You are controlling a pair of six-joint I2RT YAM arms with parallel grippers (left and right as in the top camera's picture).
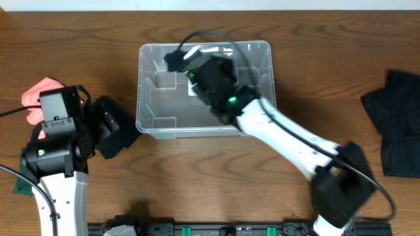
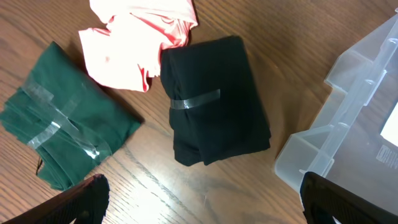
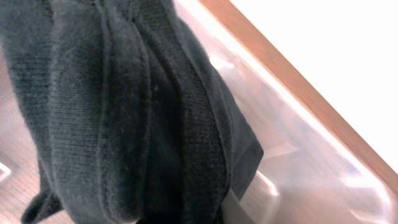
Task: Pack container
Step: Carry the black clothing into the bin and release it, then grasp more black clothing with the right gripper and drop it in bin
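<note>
The clear plastic container (image 1: 152,98) stands at the middle back of the table, its white label partly showing under my right arm. My right gripper (image 1: 184,60) reaches over the container's back left part, shut on a dark knit cloth (image 1: 173,61). That cloth (image 3: 124,112) fills the right wrist view and hides the fingers, with the container wall (image 3: 311,168) behind it. My left gripper (image 2: 199,205) is open and empty above bare table, just short of a folded black cloth (image 2: 214,102) bound with clear tape. The container's corner (image 2: 348,124) lies to its right.
A folded green cloth (image 2: 62,134) with tape and a crumpled pink cloth (image 2: 137,43) lie left of the black one. The pink cloth (image 1: 39,92) shows at the table's left. A dark garment (image 1: 399,124) lies at the far right.
</note>
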